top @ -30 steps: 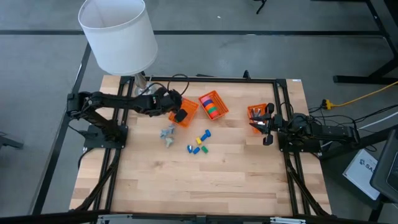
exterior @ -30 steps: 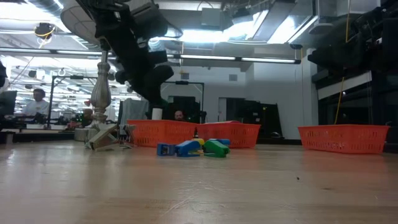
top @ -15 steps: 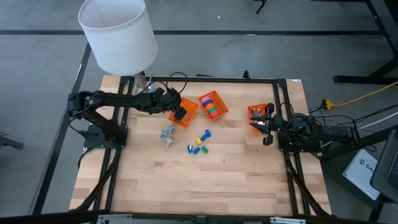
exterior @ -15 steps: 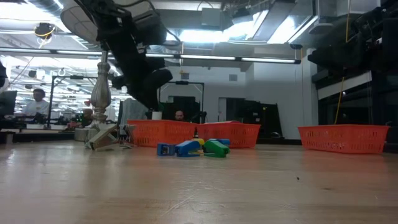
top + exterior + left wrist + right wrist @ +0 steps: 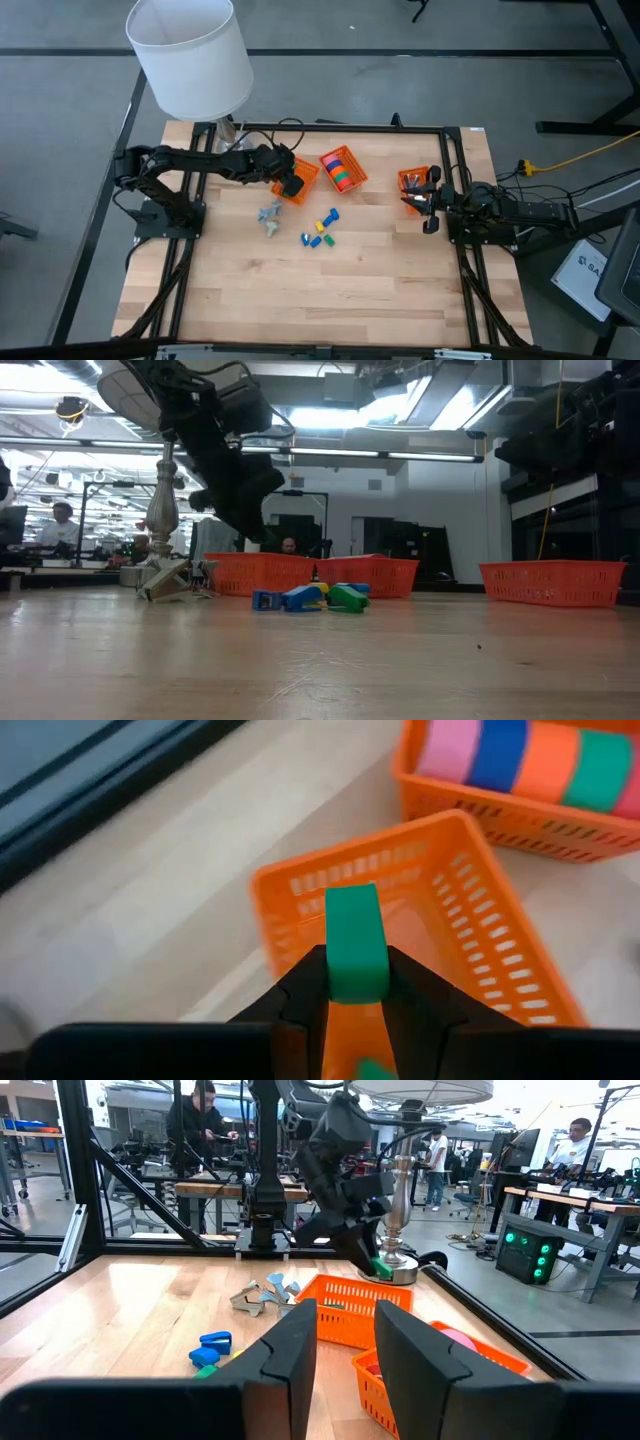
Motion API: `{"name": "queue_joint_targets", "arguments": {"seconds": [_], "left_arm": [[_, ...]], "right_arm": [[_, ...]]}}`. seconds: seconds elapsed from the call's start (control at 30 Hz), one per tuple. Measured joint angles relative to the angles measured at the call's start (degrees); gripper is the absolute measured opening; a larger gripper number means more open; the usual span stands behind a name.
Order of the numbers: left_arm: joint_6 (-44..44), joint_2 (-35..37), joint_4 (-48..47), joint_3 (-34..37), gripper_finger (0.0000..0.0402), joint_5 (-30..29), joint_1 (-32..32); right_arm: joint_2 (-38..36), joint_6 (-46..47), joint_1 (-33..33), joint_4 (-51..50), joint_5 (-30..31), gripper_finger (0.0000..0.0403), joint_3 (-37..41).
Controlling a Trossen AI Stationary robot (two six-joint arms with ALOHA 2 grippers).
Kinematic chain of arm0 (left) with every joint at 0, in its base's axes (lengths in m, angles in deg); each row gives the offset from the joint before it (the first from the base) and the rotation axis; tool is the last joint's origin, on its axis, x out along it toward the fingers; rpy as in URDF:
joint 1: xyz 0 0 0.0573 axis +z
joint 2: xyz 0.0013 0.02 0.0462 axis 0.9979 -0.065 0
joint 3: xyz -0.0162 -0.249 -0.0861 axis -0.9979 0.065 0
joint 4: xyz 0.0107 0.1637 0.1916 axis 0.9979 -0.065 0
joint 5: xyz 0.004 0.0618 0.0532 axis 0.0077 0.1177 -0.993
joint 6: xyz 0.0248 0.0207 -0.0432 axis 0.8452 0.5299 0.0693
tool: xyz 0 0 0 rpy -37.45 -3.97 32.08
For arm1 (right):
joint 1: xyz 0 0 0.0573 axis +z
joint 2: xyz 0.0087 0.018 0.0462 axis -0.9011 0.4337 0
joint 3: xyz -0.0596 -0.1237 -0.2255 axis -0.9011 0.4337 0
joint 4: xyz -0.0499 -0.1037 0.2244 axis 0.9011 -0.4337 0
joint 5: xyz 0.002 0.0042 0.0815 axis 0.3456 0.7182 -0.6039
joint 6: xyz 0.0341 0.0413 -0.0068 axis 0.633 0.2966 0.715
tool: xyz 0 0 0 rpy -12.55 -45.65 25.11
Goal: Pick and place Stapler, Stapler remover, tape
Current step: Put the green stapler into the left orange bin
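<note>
A: Where is the left gripper just now?

B: Over the leftmost orange basket, near the lamp at the far side of the surface. Its jaws are clamped on a small green block, which the left wrist view shows held above the basket's open top

A: And the tape?

B: The rolls of tape sit packed in a row in the middle basket, just beside the first one: pink, blue, orange and green can be made out

A: What lies loose on the wood?

B: A grey metal piece in front of the left basket, and near it a scatter of small blue, yellow and green pieces

A: The right gripper?

B: It hangs by the third basket at the right edge, jaws parted with nothing between them
</note>
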Motion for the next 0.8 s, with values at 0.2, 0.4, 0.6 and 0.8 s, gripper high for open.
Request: {"name": "queue_joint_targets", "arguments": {"seconds": [0.2, 0.4, 0.6, 0.8], "left_arm": [[0.5, -4.6, 4.9, 0.0, 0.0079, 0.7, 0.0], [-1.4, -7.2, 5.6, 0.0, 0.0079, 1.8, 0.0], [-1.5, -7.8, 5.6, 0.0, 0.0088, 2.6, 0.0], [-1.5, -7.8, 5.8, 0.0, 0.0100, 2.5, 0.0]], "right_arm": [[0.0, 0.0, 0.0, 0.0, 0.0, 0.0108, 0.0], [0.0, 0.0, 0.0, 0.0, 0.0, 0.0108, 0.0], [0.0, 0.0, 0.0, 0.0, 0.0, 0.0108, 0.0], [0.0, 0.0, 0.0, 0.0, 0.0, 0.0108, 0.0]]}}
